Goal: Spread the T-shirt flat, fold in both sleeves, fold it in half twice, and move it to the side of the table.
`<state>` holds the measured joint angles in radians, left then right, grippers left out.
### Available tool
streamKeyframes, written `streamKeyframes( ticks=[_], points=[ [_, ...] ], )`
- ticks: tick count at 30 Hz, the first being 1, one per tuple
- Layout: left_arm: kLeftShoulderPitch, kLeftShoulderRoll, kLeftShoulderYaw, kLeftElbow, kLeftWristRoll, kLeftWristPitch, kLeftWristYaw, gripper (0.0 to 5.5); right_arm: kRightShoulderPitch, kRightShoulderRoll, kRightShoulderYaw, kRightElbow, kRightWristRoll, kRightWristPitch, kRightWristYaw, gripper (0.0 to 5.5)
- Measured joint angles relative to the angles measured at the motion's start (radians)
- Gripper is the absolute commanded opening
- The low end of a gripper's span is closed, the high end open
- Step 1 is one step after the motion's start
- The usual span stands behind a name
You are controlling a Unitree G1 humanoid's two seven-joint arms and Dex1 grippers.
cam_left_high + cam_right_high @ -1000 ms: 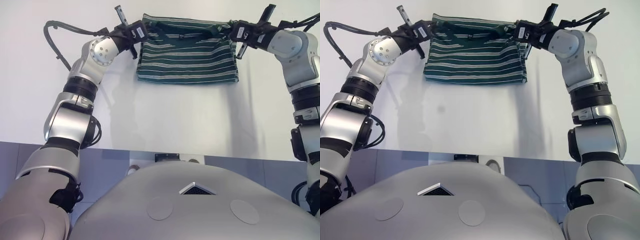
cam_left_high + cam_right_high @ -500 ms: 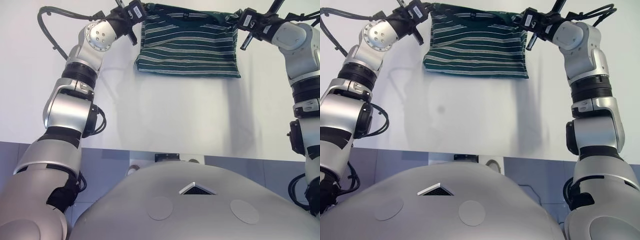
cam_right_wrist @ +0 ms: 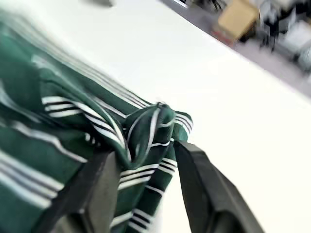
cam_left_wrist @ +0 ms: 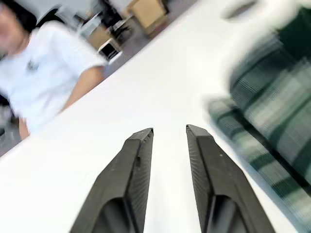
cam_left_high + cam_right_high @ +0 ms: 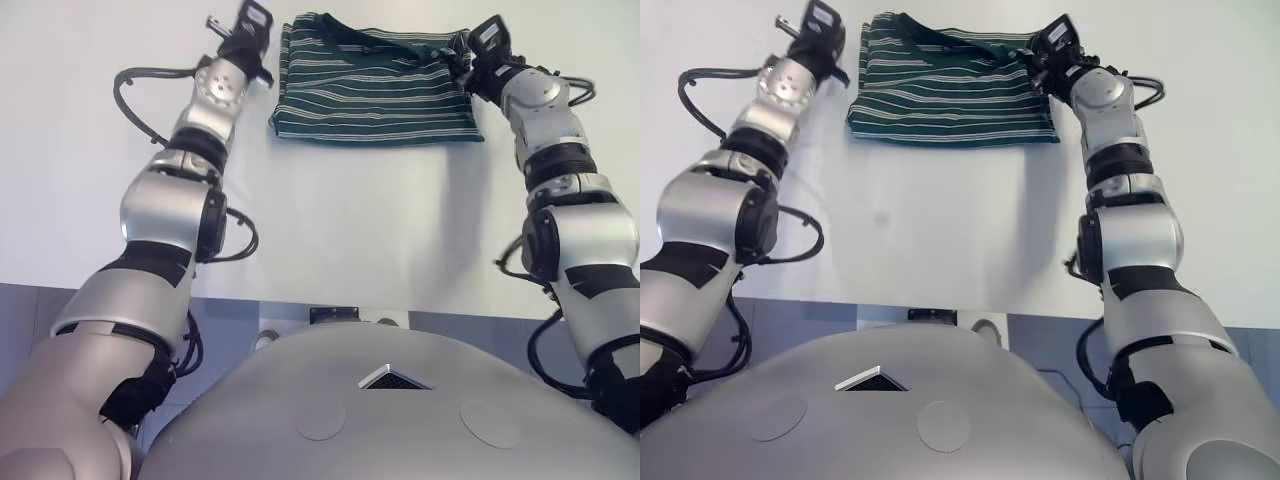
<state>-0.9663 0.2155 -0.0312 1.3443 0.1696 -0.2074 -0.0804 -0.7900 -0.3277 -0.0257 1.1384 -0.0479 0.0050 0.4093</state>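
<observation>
The dark green T-shirt (image 5: 375, 95) with white stripes lies folded in a rectangle on the white table (image 5: 350, 220), at its far middle. My left gripper (image 5: 250, 20) is just off the shirt's far left corner. It stands open with nothing between its fingers (image 4: 141, 160), and the striped cloth (image 4: 272, 121) lies to one side of it. My right gripper (image 5: 472, 48) is at the shirt's far right corner. Its jaws stand apart around a bunched fold of the cloth (image 3: 146, 121).
Bare white tabletop (image 5: 940, 230) spreads to the left, to the right and in front of the shirt. Beyond the table's far edge (image 3: 204, 24) there are boxes and furniture.
The shirt, held up by its two top corners before, now lies on the table. My left gripper has let go and moved off to the left. Both arms have stretched farther forward.
</observation>
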Motion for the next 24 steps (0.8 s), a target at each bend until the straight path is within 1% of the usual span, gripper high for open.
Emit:
streamKeyframes(
  ticks=[1, 3, 5, 6, 8, 9, 10, 12, 13, 15, 16, 17, 18, 19, 21, 22, 24],
  points=[
    [-0.037, 0.004, 0.067, -0.001, -0.058, 0.024, -0.007, 2.01, -0.022, 0.011, -0.083, 0.027, 0.084, 0.030, -0.004, 2.67],
    [-0.060, 0.011, 0.178, -0.006, -0.164, 0.046, -0.029, 2.30, -0.053, 0.006, -0.184, 0.036, 0.176, 0.038, -0.023, 2.99],
    [-0.057, 0.037, 0.263, -0.025, -0.248, 0.040, -0.087, 2.63, -0.077, -0.026, -0.203, 0.013, 0.197, -0.013, 0.001, 3.34],
    [-0.042, 0.053, 0.270, -0.052, -0.255, 0.014, -0.112, 2.84, -0.075, -0.039, -0.174, -0.015, 0.168, -0.046, 0.031, 3.56],
    [0.074, 0.085, 0.268, -0.192, -0.258, -0.067, -0.180, 3.23, -0.024, -0.073, -0.052, -0.177, 0.087, -0.152, 0.176, 3.99],
    [0.139, 0.097, 0.268, -0.267, -0.265, -0.077, -0.201, 3.45, 0.019, -0.096, 0.005, -0.263, 0.046, -0.197, 0.237, 4.21],
    [0.214, 0.113, 0.269, -0.342, -0.276, -0.082, -0.219, 3.55, 0.082, -0.131, 0.078, -0.341, -0.008, -0.249, 0.294, 4.34],
    [0.313, 0.128, 0.266, -0.487, -0.275, -0.069, -0.217, 3.85, 0.201, -0.216, 0.226, -0.396, -0.195, -0.358, 0.319, 4.67],
    [0.343, 0.132, 0.263, -0.546, -0.275, -0.060, -0.214, 4.07, 0.242, -0.257, 0.277, -0.414, -0.254, -0.420, 0.299, 4.87],
    [0.377, 0.123, 0.248, -0.659, -0.275, -0.039, -0.198, 4.35, 0.241, -0.378, 0.374, -0.500, -0.427, -0.539, 0.253, 5.16],
    [0.409, 0.113, 0.239, -0.724, -0.274, -0.022, -0.184, 4.56, 0.264, -0.439, 0.411, -0.587, -0.471, -0.570, 0.277, 5.34],
    [0.446, 0.103, 0.232, -0.772, -0.274, -0.012, -0.175, 4.67, 0.320, -0.487, 0.419, -0.704, -0.436, -0.558, 0.332, 5.39],
    [0.473, 0.093, 0.227, -0.812, -0.274, 0.002, -0.170, 4.85, 0.385, -0.519, 0.421, -0.846, -0.345, -0.516, 0.416, 5.40],
    [0.493, 0.083, 0.219, -0.845, -0.274, 0.010, -0.168, 5.07, 0.444, -0.521, 0.427, -0.978, -0.239, -0.438, 0.479, 5.40],
    [0.528, 0.055, 0.195, -0.917, -0.284, 0.041, -0.177, 5.36, 0.523, -0.426, 0.456, -1.160, -0.073, -0.249, 0.523, 5.40],
    [0.564, 0.021, 0.169, -1.003, -0.333, 0.107, -0.212, 5.36, 0.527, -0.300, 0.456, -1.239, 0.002, -0.101, 0.474, 5.40],
    [0.641, -0.010, 0.082, -1.175, -0.415, 0.230, -0.318, 5.36, 0.468, -0.135, 0.386, -1.288, 0.050, 0.080, 0.323, 5.40]
  ],
)
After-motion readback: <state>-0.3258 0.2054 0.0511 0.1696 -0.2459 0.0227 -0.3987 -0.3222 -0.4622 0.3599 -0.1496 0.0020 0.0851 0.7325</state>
